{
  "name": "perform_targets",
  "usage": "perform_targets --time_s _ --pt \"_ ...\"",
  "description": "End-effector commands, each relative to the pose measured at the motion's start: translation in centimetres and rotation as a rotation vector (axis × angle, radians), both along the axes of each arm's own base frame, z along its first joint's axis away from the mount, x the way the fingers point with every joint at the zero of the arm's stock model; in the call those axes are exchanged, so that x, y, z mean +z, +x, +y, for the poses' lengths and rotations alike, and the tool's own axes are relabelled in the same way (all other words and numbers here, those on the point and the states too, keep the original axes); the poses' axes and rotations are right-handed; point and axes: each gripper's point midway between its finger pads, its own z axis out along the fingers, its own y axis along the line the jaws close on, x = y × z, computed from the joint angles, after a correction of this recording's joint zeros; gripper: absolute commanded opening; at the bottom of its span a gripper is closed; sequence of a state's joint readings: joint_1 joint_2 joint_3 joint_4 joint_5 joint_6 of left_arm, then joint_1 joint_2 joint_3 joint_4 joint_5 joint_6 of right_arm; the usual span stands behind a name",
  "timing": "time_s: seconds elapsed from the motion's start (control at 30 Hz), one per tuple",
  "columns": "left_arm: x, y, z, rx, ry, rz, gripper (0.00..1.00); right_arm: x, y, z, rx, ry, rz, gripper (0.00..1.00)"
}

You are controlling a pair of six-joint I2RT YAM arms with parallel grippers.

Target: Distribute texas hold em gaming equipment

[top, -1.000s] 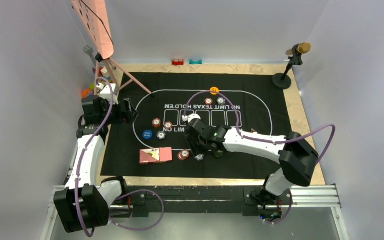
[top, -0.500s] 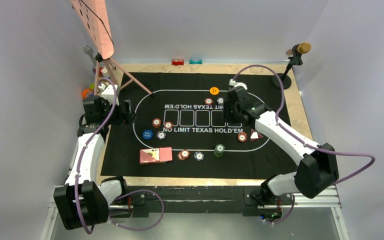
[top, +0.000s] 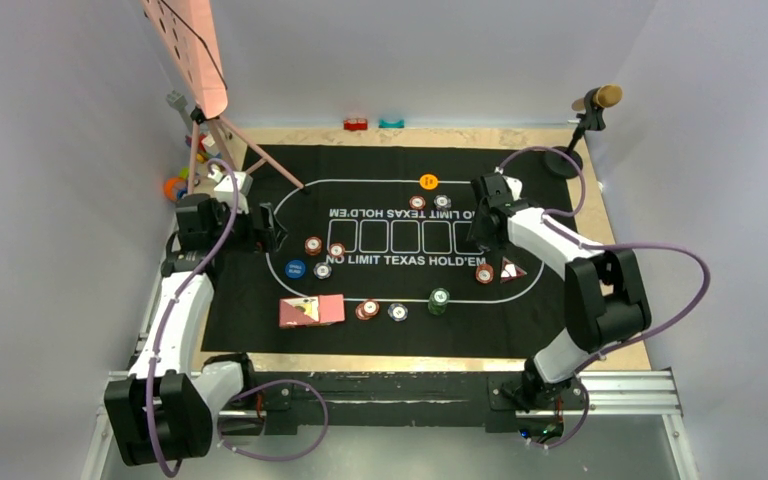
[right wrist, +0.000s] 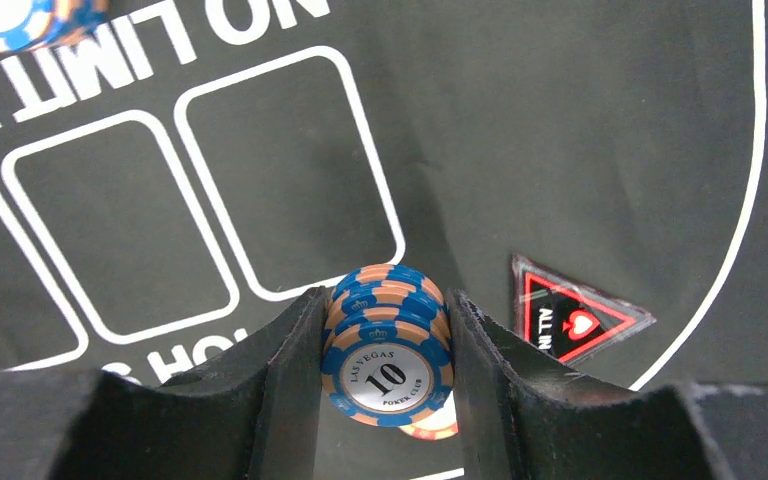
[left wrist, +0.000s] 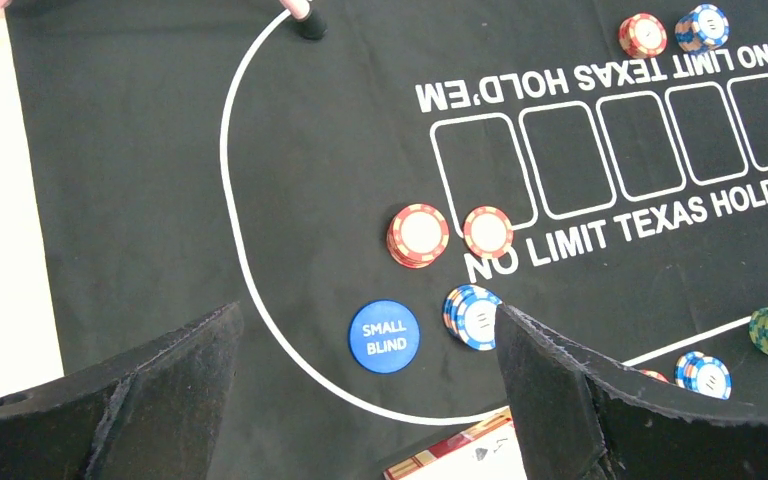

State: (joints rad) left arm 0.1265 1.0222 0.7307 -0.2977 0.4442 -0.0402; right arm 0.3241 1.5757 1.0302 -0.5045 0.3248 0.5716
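Toward the right edge, mid-depth: right gripper clamped on blue chip stack

Right gripper point(right wrist: 385, 305) is clenched on a stack of blue 10 chips point(right wrist: 388, 352), with its fingers point(right wrist: 290, 370) pressing the rims from both sides. The stack axis runs along the fingers. The "LAS VEGAS 10" face is toward the wrist camera and the print reads upright there. A red chip point(right wrist: 430, 428) shows just under the stack's lower rim; can't tell if they touch. ALL IN triangle marker point(right wrist: 572, 322) lies flat just beside, on the right-edge side. From the top view this is over the right end of the oval printed on the black mat point(top: 380, 165).

Left gripper point(left wrist: 368, 315) is released, jaws spread wide and gripping nothing, over the oval's left end toward the left edge. Below it lies the SMALL BLIND button point(left wrist: 385, 336), with a blue-white chip stack point(left wrist: 475, 316) just beside it. Two red chip stacks point(left wrist: 418, 234) sit side by side farther in.

Cards point(top: 311, 311) are toward the near edge, left of centre, pinkish-red backs up, long axis parallel to that edge. Green chip stack point(top: 439, 300) is toward the near edge, and the orange button point(top: 428, 181) toward the far edge.
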Motion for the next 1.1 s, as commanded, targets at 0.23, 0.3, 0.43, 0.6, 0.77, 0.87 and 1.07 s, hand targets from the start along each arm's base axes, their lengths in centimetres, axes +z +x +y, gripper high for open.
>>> perform_targets --time_s 0.23,0.3,0.43,0.6,0.77,0.87,1.07 --pt "-1.1 0.2 0.3 0.010 0.013 -0.003 1.00 -1.3 3.9 -2.8 -0.141 0.011 -0.048 0.01" --pt "-0.8 0.1 0.2 0.009 0.013 -0.008 1.00 -2.1 4.0 -3.0 -0.148 0.011 -0.032 0.05" --pt "-0.5 -0.3 0.0 -0.009 0.016 -0.010 1.00 -2.9 4.1 -3.1 -0.154 0.021 -0.021 0.17" --pt "-0.5 -0.6 -0.3 -0.029 0.013 -0.011 1.00 -2.3 4.5 -3.0 -0.154 0.031 -0.030 0.28" --pt "-0.4 -0.6 -0.5 -0.043 0.010 -0.015 1.00 -1.5 4.3 -2.9 -0.154 0.039 -0.028 0.55" --pt "-0.4 -0.7 -0.5 -0.043 0.013 -0.018 1.00 -0.8 4.1 -2.8 -0.151 0.045 -0.034 0.61" --pt "-0.3 -0.9 -0.5 -0.043 0.014 -0.022 1.00 0.4 3.6 -3.1 -0.160 0.044 -0.053 0.67"
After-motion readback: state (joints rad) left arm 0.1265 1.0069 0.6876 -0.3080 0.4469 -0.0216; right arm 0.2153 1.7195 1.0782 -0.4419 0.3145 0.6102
